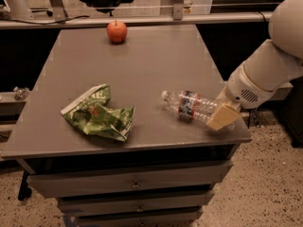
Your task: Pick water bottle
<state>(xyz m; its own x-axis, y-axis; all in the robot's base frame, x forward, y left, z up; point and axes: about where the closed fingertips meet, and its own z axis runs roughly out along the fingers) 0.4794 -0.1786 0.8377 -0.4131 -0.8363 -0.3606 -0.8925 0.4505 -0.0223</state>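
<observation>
The water bottle (pixel 188 105) lies on its side on the grey table (pixel 142 60), near the front right corner. It is clear ribbed plastic with a red, white and dark label, and its white cap points left. My gripper (pixel 218 114) is at the bottle's bottom end, right of the label, and covers the base. The white arm (pixel 270 65) reaches in from the upper right.
A crumpled green snack bag (pixel 97 113) lies on the front left of the table. A red apple (pixel 116 31) sits at the far edge. Drawers (pixel 135 183) are under the table. A metal rail and a black office chair stand behind it.
</observation>
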